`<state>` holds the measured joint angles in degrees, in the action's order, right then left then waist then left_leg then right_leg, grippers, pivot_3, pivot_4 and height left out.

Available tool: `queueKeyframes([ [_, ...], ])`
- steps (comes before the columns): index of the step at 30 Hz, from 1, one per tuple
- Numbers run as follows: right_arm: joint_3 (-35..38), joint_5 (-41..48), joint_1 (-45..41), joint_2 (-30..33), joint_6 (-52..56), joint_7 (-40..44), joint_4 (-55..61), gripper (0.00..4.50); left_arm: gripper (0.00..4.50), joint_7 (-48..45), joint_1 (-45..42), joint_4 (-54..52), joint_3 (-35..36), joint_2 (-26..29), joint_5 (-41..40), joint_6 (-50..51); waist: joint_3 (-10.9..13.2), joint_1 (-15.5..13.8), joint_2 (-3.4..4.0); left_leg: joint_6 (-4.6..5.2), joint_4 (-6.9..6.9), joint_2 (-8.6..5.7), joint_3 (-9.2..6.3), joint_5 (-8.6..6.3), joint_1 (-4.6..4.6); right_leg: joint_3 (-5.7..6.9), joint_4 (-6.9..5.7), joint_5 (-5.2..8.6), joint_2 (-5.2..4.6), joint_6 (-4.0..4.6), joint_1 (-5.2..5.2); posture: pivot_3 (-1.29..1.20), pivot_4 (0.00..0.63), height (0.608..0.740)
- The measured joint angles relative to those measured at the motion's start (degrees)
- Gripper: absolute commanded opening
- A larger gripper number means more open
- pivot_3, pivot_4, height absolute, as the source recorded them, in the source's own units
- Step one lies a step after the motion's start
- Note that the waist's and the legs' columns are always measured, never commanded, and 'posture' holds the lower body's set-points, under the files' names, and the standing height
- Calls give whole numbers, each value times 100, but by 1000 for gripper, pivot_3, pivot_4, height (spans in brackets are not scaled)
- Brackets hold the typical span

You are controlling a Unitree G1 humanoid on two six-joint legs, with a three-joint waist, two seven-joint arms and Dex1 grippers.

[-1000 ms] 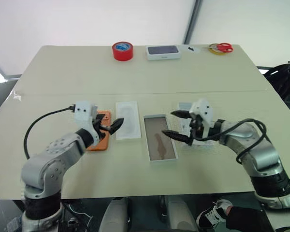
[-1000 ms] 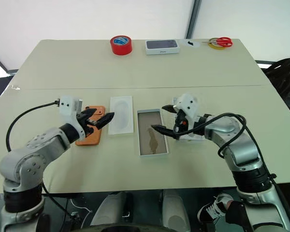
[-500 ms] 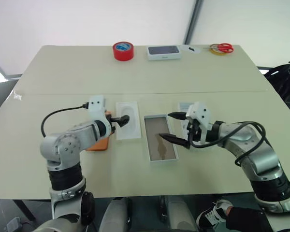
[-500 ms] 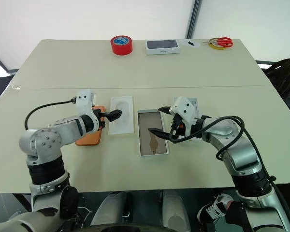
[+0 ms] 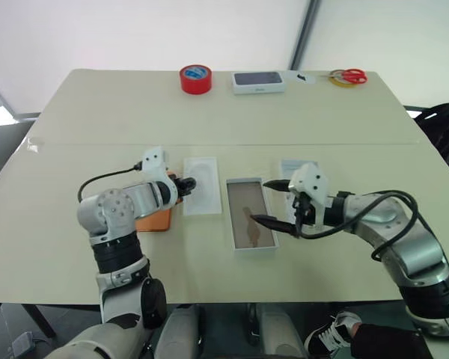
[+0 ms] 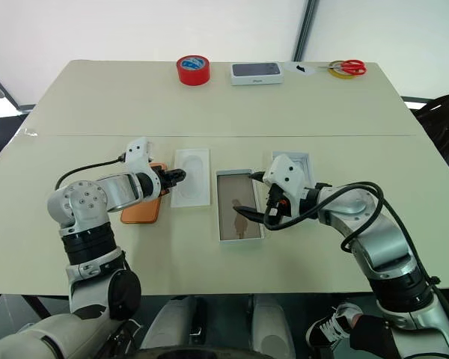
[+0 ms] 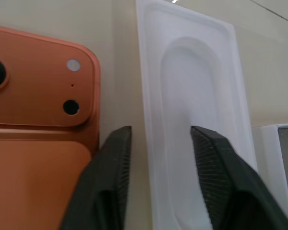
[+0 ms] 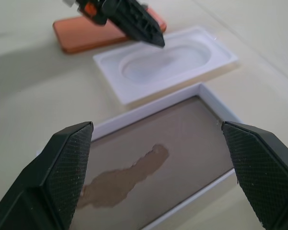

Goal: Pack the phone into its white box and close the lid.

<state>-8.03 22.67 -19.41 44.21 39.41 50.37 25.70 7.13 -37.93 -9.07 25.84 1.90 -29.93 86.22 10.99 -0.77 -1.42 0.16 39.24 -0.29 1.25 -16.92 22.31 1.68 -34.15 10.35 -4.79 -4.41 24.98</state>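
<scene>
The orange phone (image 5: 154,218) lies flat, lens block up, left of a white insert with an oval hollow (image 5: 203,196). My left gripper (image 7: 161,132) is low over the insert's long edge nearest the phone. Its fingers are a narrow gap apart, one over the strip between phone and insert, the other over the oval. They grip nothing that I can see. The white box (image 5: 249,223) lies open with its tan floor showing. My right gripper (image 5: 263,202) hangs wide open over the box's right wall, holding nothing. Behind it lies the lid (image 6: 298,158), inner side up.
At the table's far edge sit a red tape roll (image 5: 195,78), a white box with a dark top (image 5: 259,81) and red-handled scissors (image 5: 348,75) on a yellowish tape ring. The left arm's black cable (image 5: 108,178) loops above the table.
My left gripper moved right from over the phone's edge to the insert's edge, rolled, and its fingers narrowed. My right gripper drew back slightly and stays wide open.
</scene>
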Motion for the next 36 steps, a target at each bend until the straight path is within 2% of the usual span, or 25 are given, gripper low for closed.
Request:
queueKeyframes([
  [1,-64,0,-48,114,83,81,70,4500,100,-18,1,3,26,-21,12,5,0,2,0,0,0,0,0,0,0,0,1,0,0,0,0,0,150,732],
  [7,-851,-263,-318,870,218,736,571,4500,44,-93,-13,-17,230,-185,69,-5,-1,4,-2,0,1,0,-2,0,-2,3,3,2,-1,1,-4,0,150,732],
  [10,-1352,-580,-486,939,243,887,565,4500,44,-111,-27,-16,447,-282,67,26,-2,2,-4,0,2,1,-3,0,-2,4,2,2,0,2,-4,0,150,732],
  [13,-1749,-809,-659,865,303,970,547,3628,0,-133,-131,-14,734,-390,54,87,-2,4,-5,-1,2,1,-3,1,-1,4,3,1,0,1,-4,0,150,732],
  [15,-1941,-942,-699,799,352,971,523,2696,0,-153,-193,-15,901,-453,44,106,-2,1,-6,-2,2,1,-4,1,-1,5,3,1,0,1,-3,0,150,732],
  [20,-2321,-1317,-787,592,363,958,322,49,0,-175,-290,-88,1211,-551,42,225,-2,4,-5,-2,2,0,-3,1,-1,5,2,1,0,1,-3,0,150,732],
  [28,-2357,-1569,-946,225,220,969,31,49,0,-304,-407,-477,1737,-647,-84,314,-1,27,-10,-5,2,1,-4,2,-2,5,2,0,5,1,-2,0,150,732],
  [36,-2574,-2022,-1612,-734,10,772,-899,49,0,-479,-1075,-866,2620,95,-297,538,0,32,-11,-14,-2,1,-5,7,0,6,-2,-1,8,-1,3,0,150,732],
])
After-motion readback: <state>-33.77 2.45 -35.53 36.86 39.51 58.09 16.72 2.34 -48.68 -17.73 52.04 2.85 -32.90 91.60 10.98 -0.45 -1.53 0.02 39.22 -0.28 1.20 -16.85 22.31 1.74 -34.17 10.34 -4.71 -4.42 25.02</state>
